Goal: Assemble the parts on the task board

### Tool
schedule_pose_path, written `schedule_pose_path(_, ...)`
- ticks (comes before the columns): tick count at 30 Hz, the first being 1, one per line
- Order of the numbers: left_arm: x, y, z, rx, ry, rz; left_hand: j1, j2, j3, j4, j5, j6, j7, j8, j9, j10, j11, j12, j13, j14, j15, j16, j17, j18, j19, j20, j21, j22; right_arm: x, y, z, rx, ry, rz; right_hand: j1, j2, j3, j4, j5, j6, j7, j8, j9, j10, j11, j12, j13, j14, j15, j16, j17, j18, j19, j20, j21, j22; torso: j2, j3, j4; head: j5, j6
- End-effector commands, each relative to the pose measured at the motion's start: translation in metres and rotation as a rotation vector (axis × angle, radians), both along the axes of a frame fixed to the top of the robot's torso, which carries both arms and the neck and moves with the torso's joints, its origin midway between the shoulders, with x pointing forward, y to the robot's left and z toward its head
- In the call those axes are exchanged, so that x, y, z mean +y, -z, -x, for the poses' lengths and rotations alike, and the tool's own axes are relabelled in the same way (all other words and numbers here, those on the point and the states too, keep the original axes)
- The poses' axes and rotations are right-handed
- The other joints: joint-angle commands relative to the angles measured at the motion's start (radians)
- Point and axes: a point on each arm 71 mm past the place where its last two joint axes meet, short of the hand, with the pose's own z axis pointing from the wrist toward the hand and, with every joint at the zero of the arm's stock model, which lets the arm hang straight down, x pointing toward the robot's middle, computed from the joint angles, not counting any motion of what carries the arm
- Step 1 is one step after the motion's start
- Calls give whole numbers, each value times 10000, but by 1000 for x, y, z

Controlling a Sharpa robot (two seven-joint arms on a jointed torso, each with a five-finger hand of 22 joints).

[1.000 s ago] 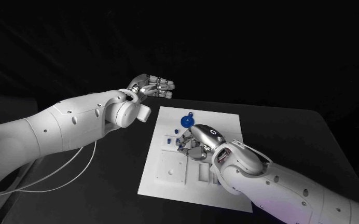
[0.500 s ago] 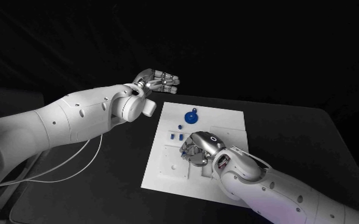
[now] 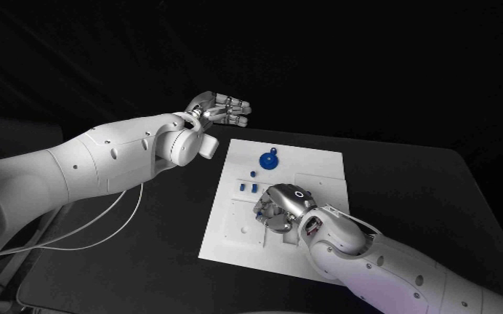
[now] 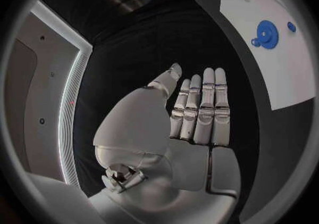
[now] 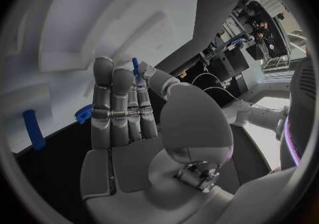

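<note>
Here, right hand low over task board, beside blue parts.

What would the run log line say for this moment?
left hand: open, raised off the table | right hand: over task board | blue gear: on board

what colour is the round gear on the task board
Blue. The gear shows best in the left wrist view, lying on the white task board.

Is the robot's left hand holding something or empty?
Empty. The left hand hangs open off the task board, fingers straight, nothing in them.
</note>
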Motion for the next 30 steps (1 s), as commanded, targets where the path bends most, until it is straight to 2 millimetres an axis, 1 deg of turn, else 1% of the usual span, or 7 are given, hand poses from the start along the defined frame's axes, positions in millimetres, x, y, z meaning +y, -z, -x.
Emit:
schedule_pose_path(1,0,-2,0,-173,30,121,15,66,17,-46,9,114,-12,-5,6,35,-10,-49,-8,26,-22,-42,4,-104,-75,-34,45,32,0,3,2,-240,14,319,-33,33,16,-58,19,52,2,50,5,101,13,26,14,56,-27,-6,3,232,350,-62,67,16,2,4,-5,25,-25)
schedule_pose_path(10,0,-2,0,-174,46,124,16,67,18,-48,9,118,-12,-7,6,35,-10,-49,-8,26,-22,-42,4,-104,-76,-34,48,34,-3,4,3,-497,327,287,-38,10,67,-65,19,67,-4,49,5,119,10,26,14,59,-34,11,14,228,361,-72,131,57,-2,14,-23,52,-27)
schedule_pose_path(14,0,-2,0,-163,60,125,16,67,18,-48,9,118,-12,-7,6,35,-10,-49,-8,26,-22,-42,4,-104,-76,-34,48,34,-3,4,3,-583,406,237,-39,-9,99,-63,19,76,-7,48,5,127,8,25,13,61,-38,20,20,231,364,-76,164,74,0,17,-8,64,-9)
schedule_pose_path(17,0,-2,0,-143,74,122,7,81,16,-74,9,116,-10,-11,4,24,-6,-49,-8,17,-17,-43,-1,-103,-122,-30,96,70,-3,4,4,-576,409,239,-40,-20,112,-54,19,81,-8,49,5,135,5,26,15,63,-40,26,23,233,363,-77,173,80,0,15,-5,64,-8)
schedule_pose_path(19,1,-2,0,-131,75,118,7,81,16,-74,9,116,-10,-11,4,24,-6,-49,-8,17,-17,-43,-1,-103,-122,-30,96,70,-3,4,5,-569,410,242,-40,-20,112,-54,19,81,-8,49,5,135,5,26,15,63,-40,26,23,233,363,-77,173,80,-6,4,-9,52,-2)
schedule_pose_path(30,0,-2,-1,-84,112,111,4,86,10,-88,10,120,-11,-13,3,12,-3,-50,-8,3,-12,-45,-5,-103,-151,-25,120,88,-1,6,6,-457,337,356,-34,-31,115,-42,19,83,-8,49,5,134,5,25,14,61,-41,31,27,237,359,-78,181,87,-5,-7,-7,33,20)
